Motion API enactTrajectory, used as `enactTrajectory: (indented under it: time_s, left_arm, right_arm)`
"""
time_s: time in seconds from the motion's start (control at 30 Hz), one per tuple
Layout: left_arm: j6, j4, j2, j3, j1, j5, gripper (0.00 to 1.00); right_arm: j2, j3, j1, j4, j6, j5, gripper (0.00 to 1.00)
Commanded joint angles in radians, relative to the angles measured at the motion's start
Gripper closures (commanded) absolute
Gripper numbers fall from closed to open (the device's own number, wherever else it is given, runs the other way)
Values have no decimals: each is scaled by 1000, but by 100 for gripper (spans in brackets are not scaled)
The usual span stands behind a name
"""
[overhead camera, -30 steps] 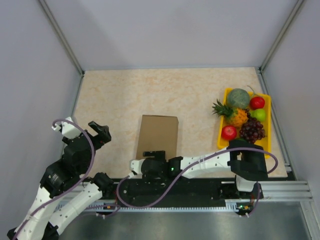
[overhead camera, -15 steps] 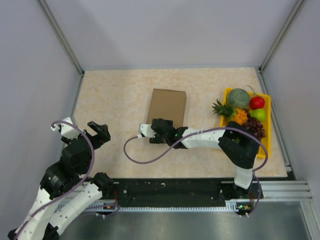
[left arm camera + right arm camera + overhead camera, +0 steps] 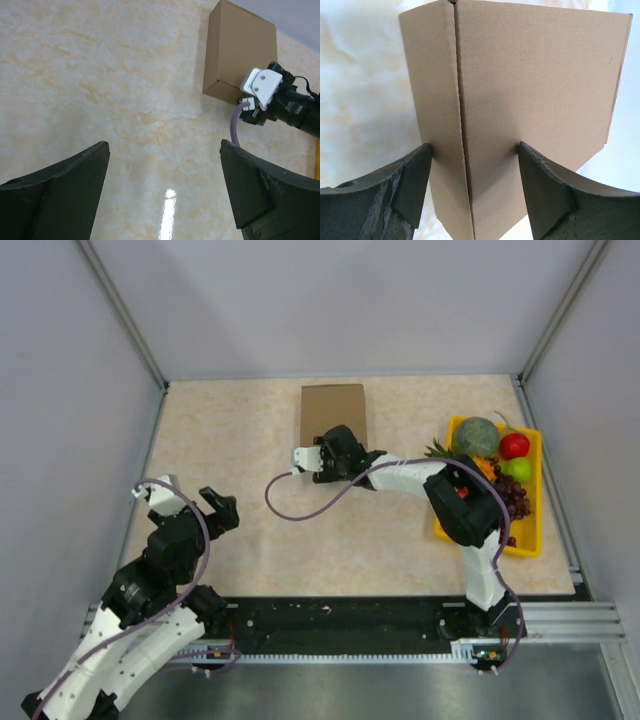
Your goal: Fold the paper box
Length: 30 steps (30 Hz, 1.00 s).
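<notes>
Paper box (image 3: 333, 405), closed and flat, near far edge of table (image 3: 230, 430). Right gripper (image 3: 338, 440) at its near end, fingers spread, a folded corner of the cardboard between them, not clamped. Left gripper (image 3: 208, 510) well apart from box, over bare table, fingers wide.

Lab test cell: plain grey walls (image 3: 330, 300), metal rail (image 3: 560, 618), marbled tabletop (image 3: 250, 430)

table (image 3: 240, 430): beige, marbled | paper box (image 3: 333, 405): far edge, centre | yellow fruit tray (image 3: 535, 490): right side
</notes>
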Motion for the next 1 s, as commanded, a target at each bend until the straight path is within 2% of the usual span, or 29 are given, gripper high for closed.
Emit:
enactTrajectory:
  time_s: [0.0, 0.23, 0.33, 0.47, 0.57, 0.7, 0.77, 0.8, 0.87, 0.9, 0.93, 0.97]
  left_arm:
    - [2, 82, 34, 0, 0, 29, 4]
    - [6, 74, 31, 5, 0, 17, 4]
    - [-3, 64, 31, 0, 0, 23, 4]
    - [-15, 67, 40, 0, 2, 37, 4]
    - [-23, 73, 51, 20, 0, 71, 4]
    - [-34, 71, 62, 45, 0, 85, 4]
    - [-37, 68, 68, 59, 0, 109, 4]
    - [-37, 68, 68, 60, 0, 121, 4]
    - [-43, 77, 73, 59, 0, 152, 4]
    - [-44, 80, 74, 56, 0, 161, 4]
    - [-47, 91, 76, 51, 2, 172, 4]
    - [-47, 99, 82, 48, 0, 199, 3]
  right_arm:
    - [92, 100, -51, -79, -74, -68, 32]
    - [184, 224, -57, -90, -82, -58, 32]
    - [177, 247, -55, -82, -27, -42, 28]
    - [85, 232, -34, -12, 22, 63, 22]
    - [12, 240, -20, -47, 74, 90, 19]
    - [-209, 168, 24, -59, 166, 191, 18]
    - [-292, 93, 43, -88, 322, 270, 18]
    - [-396, 10, 44, -119, 464, 293, 17]
    - [-516, -103, 48, -131, 604, 359, 18]
    - [-576, -165, 46, -139, 743, 384, 17]
    - [-711, -272, 45, -183, 811, 398, 17]
    - [-780, -318, 43, -218, 882, 416, 16]
